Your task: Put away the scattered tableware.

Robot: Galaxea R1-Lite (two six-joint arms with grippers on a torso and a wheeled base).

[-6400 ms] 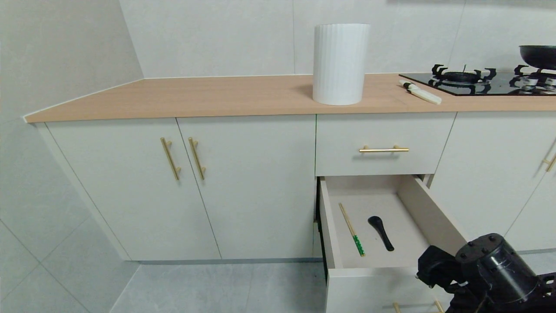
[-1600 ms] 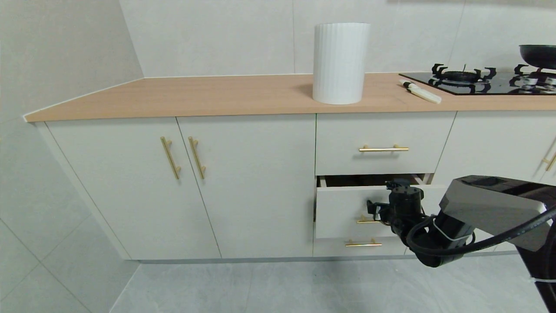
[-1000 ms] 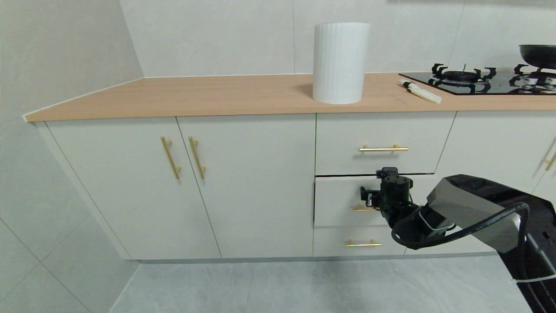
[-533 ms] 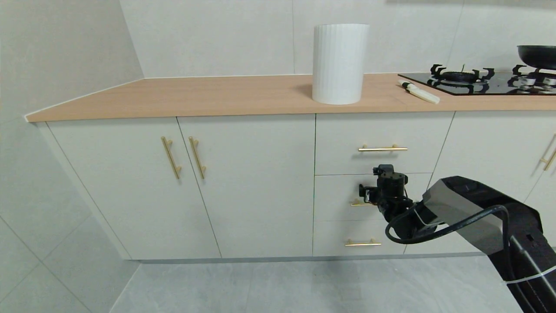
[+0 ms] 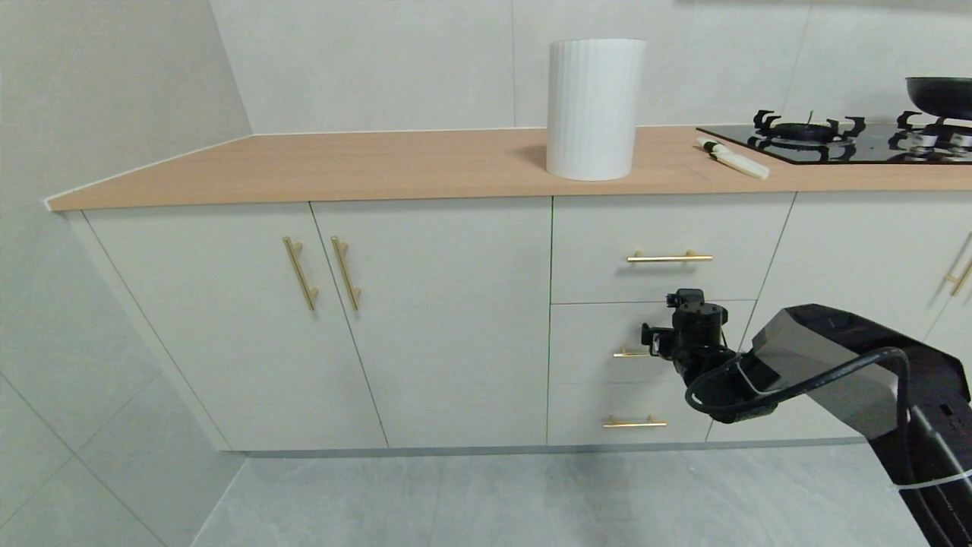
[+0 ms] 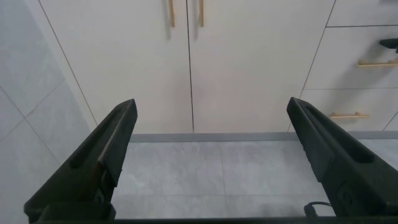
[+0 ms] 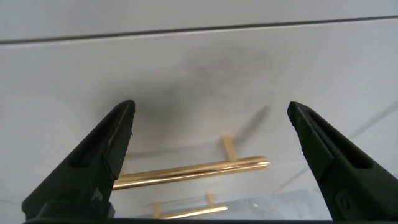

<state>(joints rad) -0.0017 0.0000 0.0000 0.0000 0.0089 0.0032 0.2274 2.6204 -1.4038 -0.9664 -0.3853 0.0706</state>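
Tableware in plain sight comes down to one white knife [image 5: 733, 161] on the countertop [image 5: 342, 167]. Starting at our right gripper [image 7: 209, 107]: its fingers are spread wide and hold nothing, just in front of the brass handle [image 7: 193, 173] of the middle drawer [image 5: 592, 342], whose front sits flush and shut. From there the knife lies up and to our right, between the ribbed white canister [image 5: 595, 110] and the gas hob [image 5: 835, 144], its long axis running diagonally from the back toward the counter's front edge. Our left gripper [image 6: 211, 106], equally spread and empty, faces the floor below the cabinet doors [image 5: 326, 319], so we judge the right arm nearer.
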